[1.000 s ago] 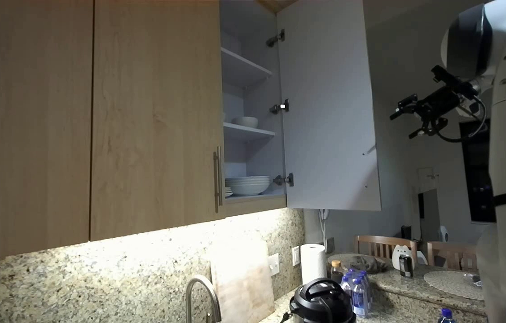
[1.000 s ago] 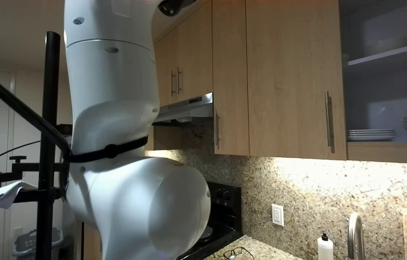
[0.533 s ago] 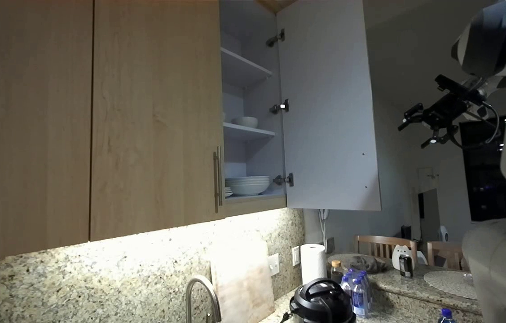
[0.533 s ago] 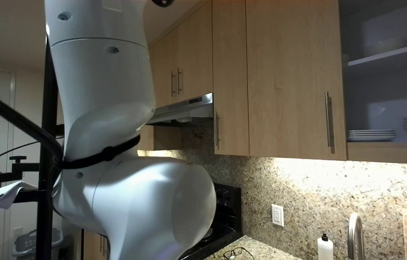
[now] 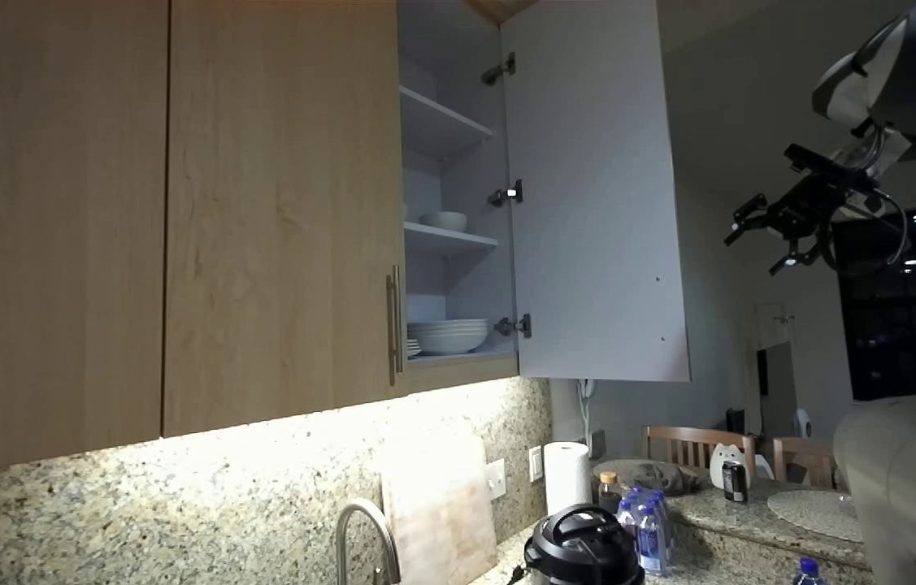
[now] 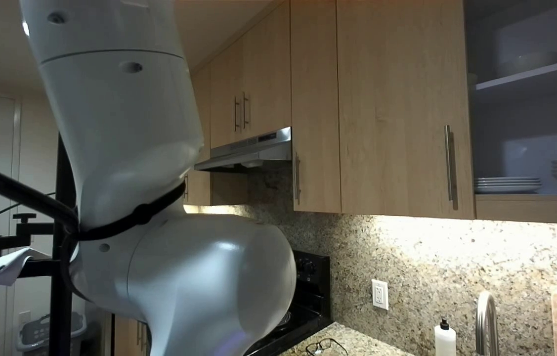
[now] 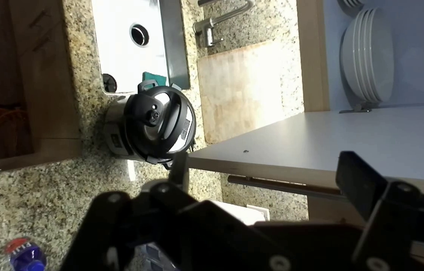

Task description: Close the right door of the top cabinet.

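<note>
The right door (image 5: 596, 203) of the top cabinet (image 5: 462, 371) is swung far out, its pale inner face and metal hinges (image 5: 512, 193) showing in an exterior view. My gripper (image 5: 754, 250) hangs in the air to the right of the door's free edge, apart from it in that view. Looking from the wrist, the door (image 7: 309, 139) runs past the gripper (image 7: 266, 165), its edge visible beyond the spread fingers. A bar handle (image 7: 272, 184) lies on the door's outer side. Nothing sits between the fingers. Neither the right door nor the gripper appears in an exterior view of the cabinet bottom (image 6: 535, 207).
A neighbouring wood door (image 5: 287, 203) with a slim handle (image 5: 397, 317) is flush. White bowls (image 5: 447, 335) sit inside the cabinet. Below are a black-lidded cooker (image 7: 155, 124), a faucet (image 5: 368, 536), a paper towel roll (image 5: 568, 475) and water bottles (image 5: 646, 528).
In an exterior view my gripper has shifted right and down, farther from the door edge. The arm's upper links lean farther back. The door has kept its place.
</note>
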`<state>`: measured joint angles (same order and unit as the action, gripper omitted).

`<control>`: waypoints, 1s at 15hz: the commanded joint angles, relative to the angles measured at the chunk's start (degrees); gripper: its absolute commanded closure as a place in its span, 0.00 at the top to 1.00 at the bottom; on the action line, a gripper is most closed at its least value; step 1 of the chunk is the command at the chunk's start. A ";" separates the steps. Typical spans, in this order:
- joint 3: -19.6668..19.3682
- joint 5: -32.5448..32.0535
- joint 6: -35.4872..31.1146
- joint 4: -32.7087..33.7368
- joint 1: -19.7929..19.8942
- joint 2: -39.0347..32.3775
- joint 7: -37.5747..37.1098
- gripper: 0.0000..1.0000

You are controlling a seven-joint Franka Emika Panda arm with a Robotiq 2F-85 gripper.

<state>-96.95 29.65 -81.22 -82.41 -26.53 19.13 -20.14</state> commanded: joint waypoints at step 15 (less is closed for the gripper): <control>6.47 -1.05 -24.90 -5.94 3.01 1.35 -6.43 1.00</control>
<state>-91.59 28.76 -101.90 -87.33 -23.56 20.42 -23.52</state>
